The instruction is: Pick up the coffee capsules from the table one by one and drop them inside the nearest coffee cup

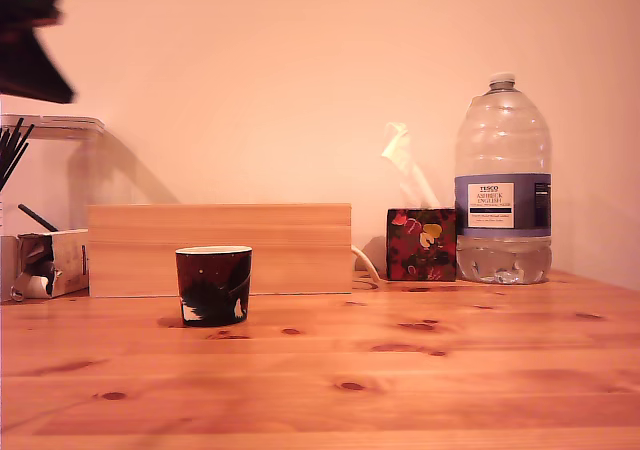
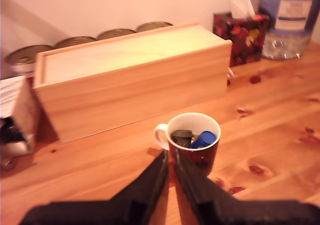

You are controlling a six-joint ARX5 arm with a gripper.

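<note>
Capsules (image 2: 192, 137) inside coffee cup (image 2: 192, 140), seemingly two

Plain pale wall (image 1: 300, 70), warm light

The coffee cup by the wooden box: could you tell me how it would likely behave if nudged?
The coffee cup looks rigid and glazed, so probably slippery and breakable. Its squat shape should slide before tipping. The capsules inside would likely add little weight.
</note>
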